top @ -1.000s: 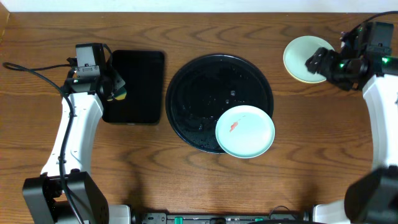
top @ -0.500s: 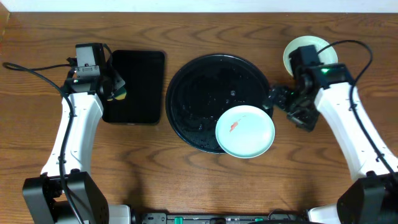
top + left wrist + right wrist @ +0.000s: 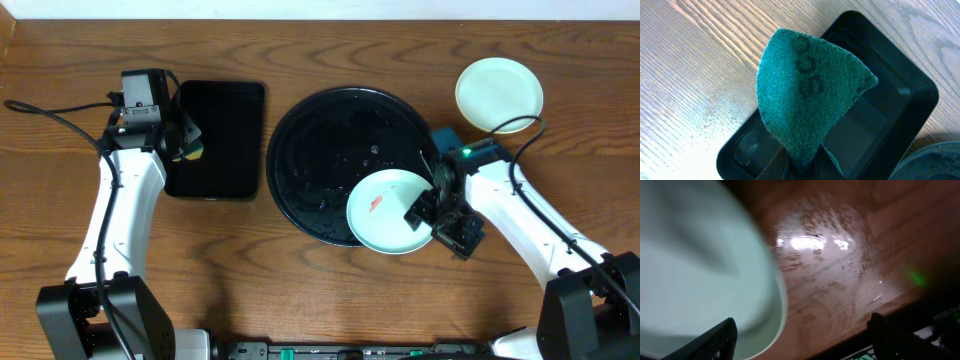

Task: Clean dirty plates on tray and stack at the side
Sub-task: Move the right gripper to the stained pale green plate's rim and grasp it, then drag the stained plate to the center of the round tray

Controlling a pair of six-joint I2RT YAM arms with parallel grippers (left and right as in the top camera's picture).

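A pale mint-blue plate (image 3: 390,210) with a small red smear rests on the lower right rim of the round black tray (image 3: 320,150) and overhangs the wood. My right gripper (image 3: 434,222) is at this plate's right edge, open. In the right wrist view one finger (image 3: 715,341) is over the plate (image 3: 695,265), the other over wet wood, and the gripper (image 3: 800,337) straddles the rim. My left gripper (image 3: 186,142) is shut on a green scouring pad (image 3: 807,95), and its jaws (image 3: 807,169) pinch the pad's lower tip.
Another pale plate (image 3: 499,94) lies on the bare wood at the back right. A rectangular black tray (image 3: 225,150) sits left of the round tray, under the pad, and shows as (image 3: 890,110) in the left wrist view. Water drops spot the wood (image 3: 840,260).
My right arm has swung from the back right plate down to the right edge of the smeared plate. The left arm and the pad have not moved.
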